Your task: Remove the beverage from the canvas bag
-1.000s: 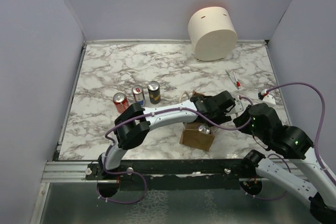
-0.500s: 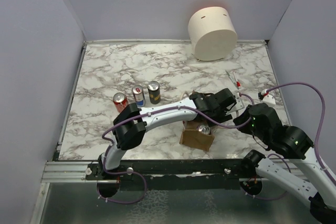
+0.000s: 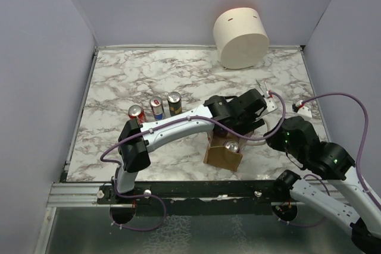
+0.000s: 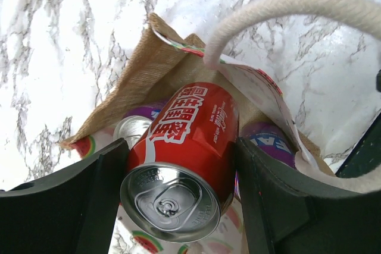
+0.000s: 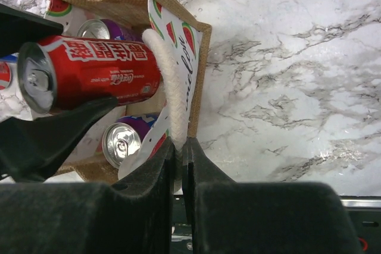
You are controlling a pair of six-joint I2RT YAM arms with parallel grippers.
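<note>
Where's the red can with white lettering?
In the left wrist view, the red can is gripped by the left end effector, over the open bag.

My table is a flat top that looks like white marble with grey swirls.

Three drink cans stand on it in a short row at about 9 o'clock from the middle. There is a red can, then a blue and white can, then a dark can with gold on it. They are close beside each other.

A big cream round drum sits at 1 o'clock, by the back wall. A small tan-brown canvas bag stands at 5 o'clock, near my side.

At 2 o'clock lies a thin stick with a red bit. At 3 o'clock, near the edge, the small white thing with a red spot is part of my right arm. I cannot tell what the stick is.
</note>
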